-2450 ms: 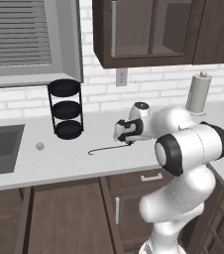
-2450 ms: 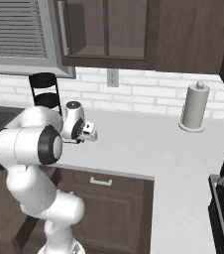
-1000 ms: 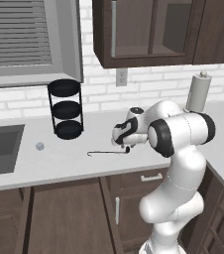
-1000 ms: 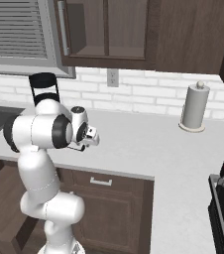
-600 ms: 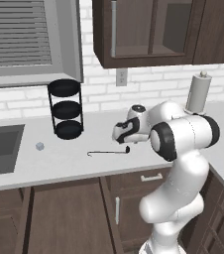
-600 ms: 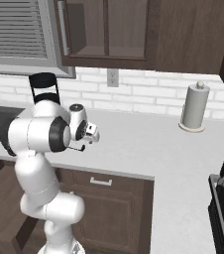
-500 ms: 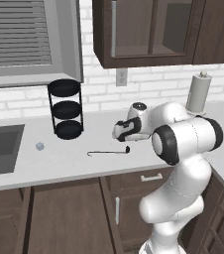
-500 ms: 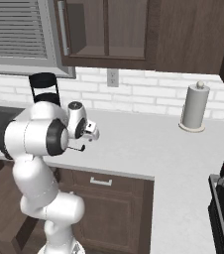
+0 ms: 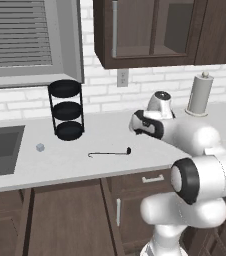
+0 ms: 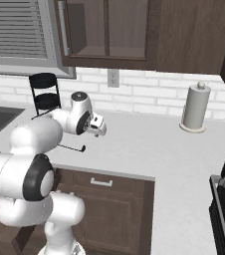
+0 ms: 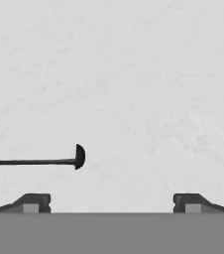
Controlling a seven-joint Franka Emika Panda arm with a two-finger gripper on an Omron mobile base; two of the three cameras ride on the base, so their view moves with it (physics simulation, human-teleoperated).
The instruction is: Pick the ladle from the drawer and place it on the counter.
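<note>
One thing matters: the ladle (image 9: 110, 152) lies flat on the bench (image 9: 100, 160), out of the drawer's reach and free of the robot.
Ladle placing: its thin handle runs along the bench front, hooked end toward the sink (image 9: 0, 150), small bowl toward the arm; it rests near the front edge, well apart from the black tiered rack (image 9: 67, 110) and the little grey cube (image 9: 40, 147).
Why so: lying flat with nothing touching it, it looks set down and let go, so by my judgement the placing is as good as done.
Jaws: the gripper (image 11: 111, 202) has its two finger tips spread wide, with bare bench between them and nothing held; in the hand view the ladle's bowl (image 11: 80, 157) sits beyond the tips, nearer one of them, clear of both.
Arm pose: the arm is folded, elbow bulging toward the cameras, wrist bent so the hand hangs above the bench just beside the ladle's bowl end and looks down on it.
Drawer: the front with a silver bar handle (image 10: 100, 182) under the bench appears closed.
Other: paper towel roll (image 10: 193, 107) stands far off by the wall.
</note>
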